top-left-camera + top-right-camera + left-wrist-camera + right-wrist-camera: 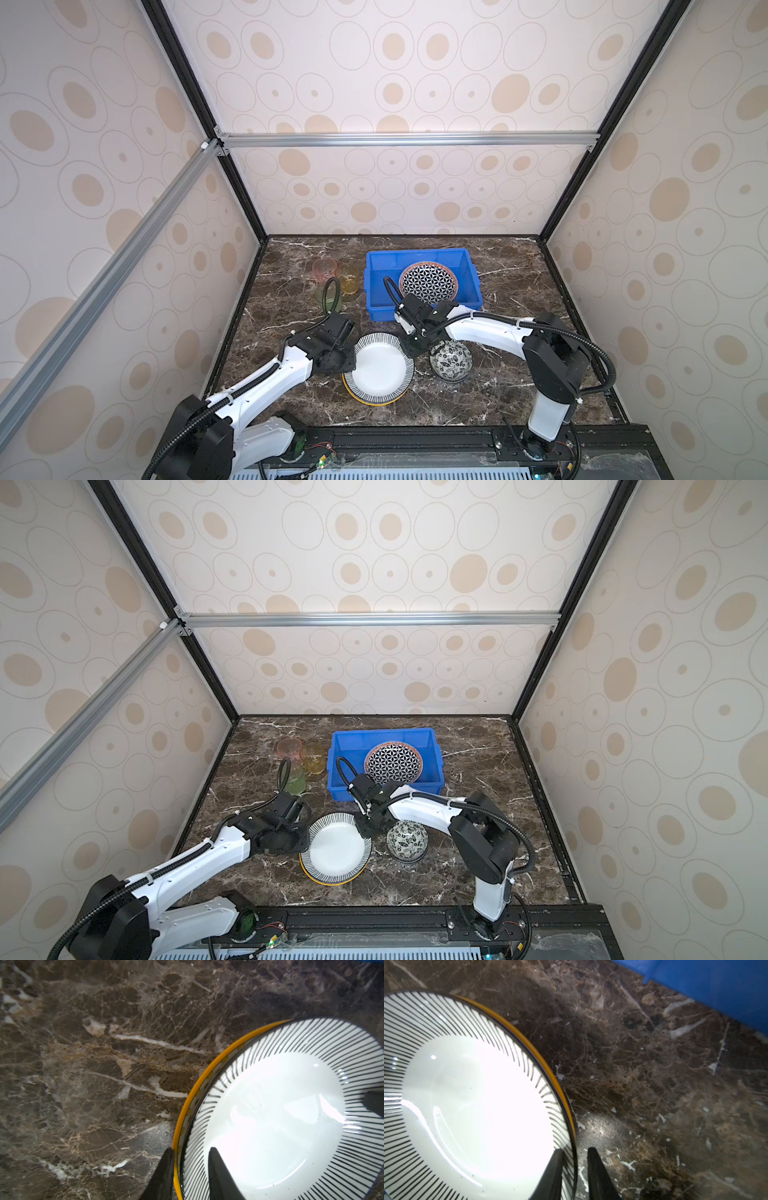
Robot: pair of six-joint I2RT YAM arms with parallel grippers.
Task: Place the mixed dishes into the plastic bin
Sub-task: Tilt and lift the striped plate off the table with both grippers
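Working the striped plate (380, 370): it sits nested on the yellow-rimmed plate (188, 1112), at 6 o'clock on the worktop (498, 374), not in the bin (380, 309).

- Left gripper (190, 1149) is at the stack's 9 o'clock rim. One of its fingers (216, 1172) is inside the striped plate and the other is against the outside of the yellow rim, so it straddles both rims. Can't tell if it's actually clamping.
- Right gripper (575, 1149) is at the 1 o'clock rim, with the inner finger over the striped band. The outer finger stands just off the rim with a visible gap, so it's parted and not gripping.

Handling, my read: glazed ceramic, so stiff, fairly heavy, slick and chippable.
- The rim is the only place to take hold. Pinch across the upturned lip, with the inner finger low on the wall.
- A left grip spanning both rims could drag the lower plate along or let the top one slide off.
- Two opposed rim grips should stop it tilting.

Around it:
- A floral bowl (451, 359) sits just beside the stack at 3 o'clock, close to the right arm.
- The bin is at 12 o'clock and holds the geometric plate (429, 282) near its middle. Only a strip at the left end is free.
- The pink (324, 268), amber (349, 282) and green (328, 297) tumblers cluster at 10 o'clock, left of the bin.
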